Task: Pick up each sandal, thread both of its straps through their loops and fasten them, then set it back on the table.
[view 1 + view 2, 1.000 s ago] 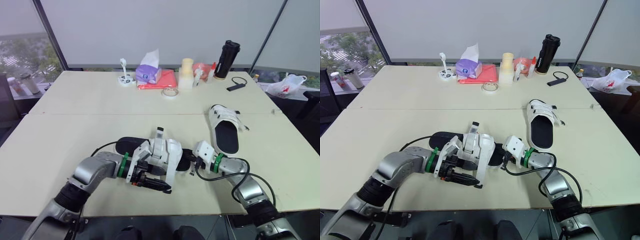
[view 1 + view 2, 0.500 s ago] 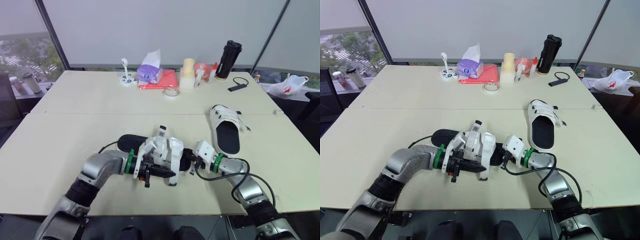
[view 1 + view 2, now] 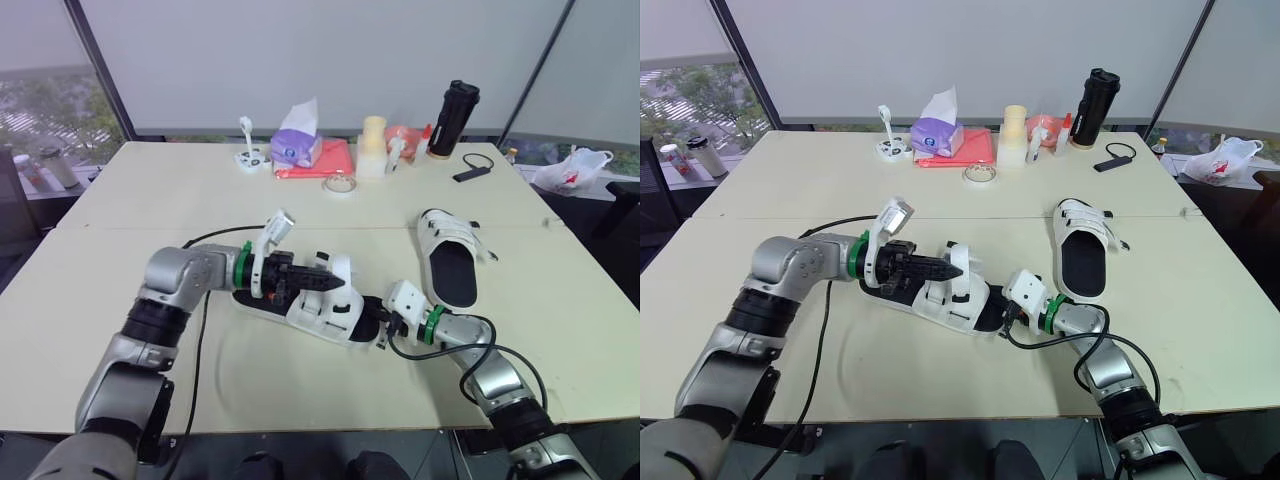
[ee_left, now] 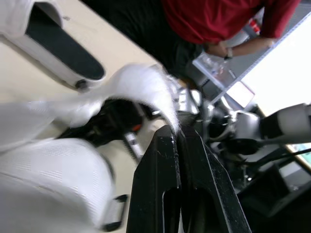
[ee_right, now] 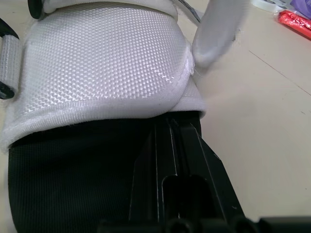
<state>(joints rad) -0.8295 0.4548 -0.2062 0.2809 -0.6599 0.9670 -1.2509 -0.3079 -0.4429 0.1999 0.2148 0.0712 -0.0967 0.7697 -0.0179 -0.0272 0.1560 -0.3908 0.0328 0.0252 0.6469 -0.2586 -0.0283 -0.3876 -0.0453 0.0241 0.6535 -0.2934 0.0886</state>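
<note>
White strap (image 4: 142,81) pinched in left gripper (image 4: 177,130); right gripper (image 5: 178,117) clenched, tips hidden under upper of sandal (image 3: 322,310).

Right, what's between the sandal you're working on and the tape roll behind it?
Only bare table, crossed by the seam where two tabletops meet; nothing stands between the sandal and the tape roll. Both eye views show it.

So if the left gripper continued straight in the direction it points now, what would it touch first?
The white strap of the near sandal, which the left gripper is pinching at its tips. Beyond the strap, it would probably meet the right arm's wrist, though the depth is unclear.
</note>
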